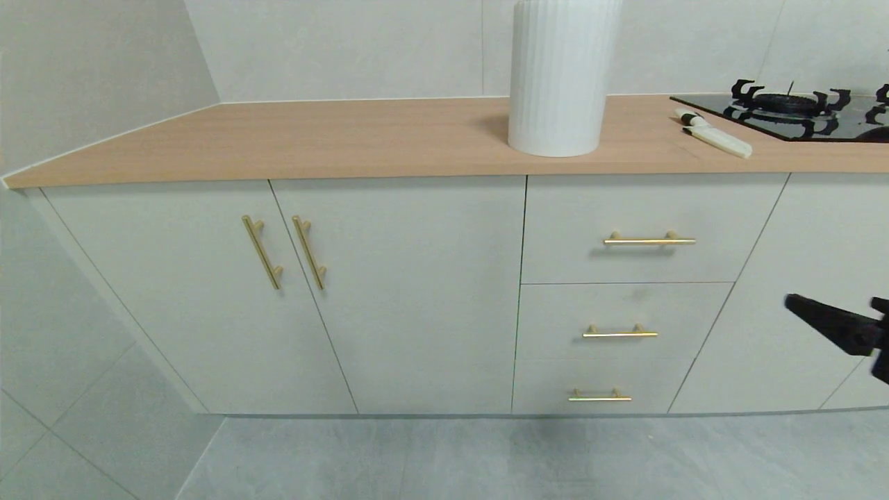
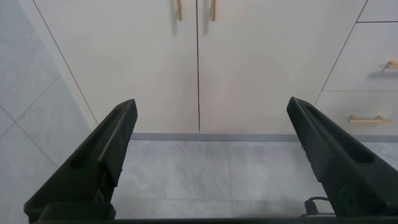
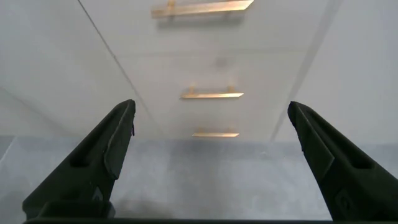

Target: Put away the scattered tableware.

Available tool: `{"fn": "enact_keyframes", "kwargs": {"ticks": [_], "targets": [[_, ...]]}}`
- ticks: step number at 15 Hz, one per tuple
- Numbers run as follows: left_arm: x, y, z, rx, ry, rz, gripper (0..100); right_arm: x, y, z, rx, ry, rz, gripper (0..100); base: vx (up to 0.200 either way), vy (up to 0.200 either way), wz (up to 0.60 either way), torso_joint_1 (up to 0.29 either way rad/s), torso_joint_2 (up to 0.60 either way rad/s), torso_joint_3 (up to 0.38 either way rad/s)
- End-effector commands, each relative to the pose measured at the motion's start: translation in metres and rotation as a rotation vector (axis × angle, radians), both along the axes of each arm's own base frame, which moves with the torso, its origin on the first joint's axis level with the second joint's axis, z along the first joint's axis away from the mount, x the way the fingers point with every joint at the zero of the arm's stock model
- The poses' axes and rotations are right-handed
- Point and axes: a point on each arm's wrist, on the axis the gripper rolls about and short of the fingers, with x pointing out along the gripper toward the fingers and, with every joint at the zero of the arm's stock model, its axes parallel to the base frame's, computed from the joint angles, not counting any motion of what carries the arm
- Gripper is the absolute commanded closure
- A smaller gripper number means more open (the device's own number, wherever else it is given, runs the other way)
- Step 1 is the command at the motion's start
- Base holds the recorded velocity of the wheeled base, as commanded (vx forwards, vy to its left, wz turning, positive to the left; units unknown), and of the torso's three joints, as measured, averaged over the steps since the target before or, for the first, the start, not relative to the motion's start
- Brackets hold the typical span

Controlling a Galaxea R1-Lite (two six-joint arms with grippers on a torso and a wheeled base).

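A cream-handled utensil [image 1: 715, 137] lies on the wooden countertop [image 1: 347, 139] at the far right, beside the hob. My right gripper [image 1: 835, 303] hangs open and holds nothing at the right edge of the head view, in front of the cabinet fronts and well below the counter. In the right wrist view, the right gripper [image 3: 211, 107] faces the stack of drawers [image 3: 211, 95]. My left gripper [image 2: 211, 106] is open too, holds nothing, and is low over the floor, facing the double cabinet doors [image 2: 198, 62].
A tall white ribbed vessel [image 1: 559, 76] stands on the counter left of the utensil. A black gas hob [image 1: 799, 111] fills the counter's right end. Three drawers with gold handles [image 1: 649, 240] sit right of two doors [image 1: 292, 292]. Grey tiled floor [image 1: 444, 458] lies below.
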Motion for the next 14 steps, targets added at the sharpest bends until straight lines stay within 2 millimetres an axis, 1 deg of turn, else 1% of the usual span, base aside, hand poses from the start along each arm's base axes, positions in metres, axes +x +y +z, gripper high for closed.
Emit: {"fn": "enact_keyframes", "kwargs": {"ticks": [1,2,3,4,5,6,8,9,11,12,14], "targets": [[0.0,0.0,0.0,0.0,0.002,0.0,0,-0.107,-0.03,0.012,-0.053,-0.208,-0.111,0,0.0,0.0,0.0,0.0,0.0,0.0],[0.0,0.0,0.0,0.0,0.002,0.0,0,-0.124,-0.034,0.008,-0.091,-0.215,-0.155,0,0.0,0.0,0.0,0.0,0.0,0.0],[0.0,0.0,0.0,0.0,0.003,0.0,0,-0.147,-0.036,0.004,-0.12,-0.244,-0.215,0,0.0,0.0,0.0,0.0,0.0,0.0],[0.0,0.0,0.0,0.0,0.002,0.0,0,-0.155,-0.036,0.002,-0.127,-0.251,-0.232,0,0.0,0.0,0.0,0.0,0.0,0.0],[0.0,0.0,0.0,0.0,0.002,0.0,0,-0.176,-0.035,-0.008,-0.155,-0.273,-0.261,0,0.0,0.0,0.0,0.0,0.0,0.0],[0.0,0.0,0.0,0.0,0.002,0.0,0,-0.187,-0.034,-0.015,-0.182,-0.292,-0.273,0,0.0,0.0,0.0,0.0,0.0,0.0],[0.0,0.0,0.0,0.0,0.002,0.0,0,-0.206,-0.033,-0.03,-0.208,-0.369,-0.231,0,0.0,0.0,0.0,0.0,0.0,0.0],[0.0,0.0,0.0,0.0,0.002,0.0,0,-0.21,-0.032,-0.037,-0.209,-0.395,-0.208,0,0.0,0.0,0.0,0.0,0.0,0.0],[0.0,0.0,0.0,0.0,0.002,0.0,0,-0.209,-0.031,-0.045,-0.205,-0.387,-0.199,0,0.0,0.0,0.0,0.0,0.0,0.0],[0.0,0.0,0.0,0.0,0.002,0.0,0,-0.204,-0.031,-0.051,-0.186,-0.36,-0.194,0,0.0,0.0,0.0,0.0,0.0,0.0],[0.0,0.0,0.0,0.0,0.002,0.0,0,-0.187,-0.031,-0.073,-0.135,-0.291,-0.16,0,0.0,0.0,0.0,0.0,0.0,0.0]]}}
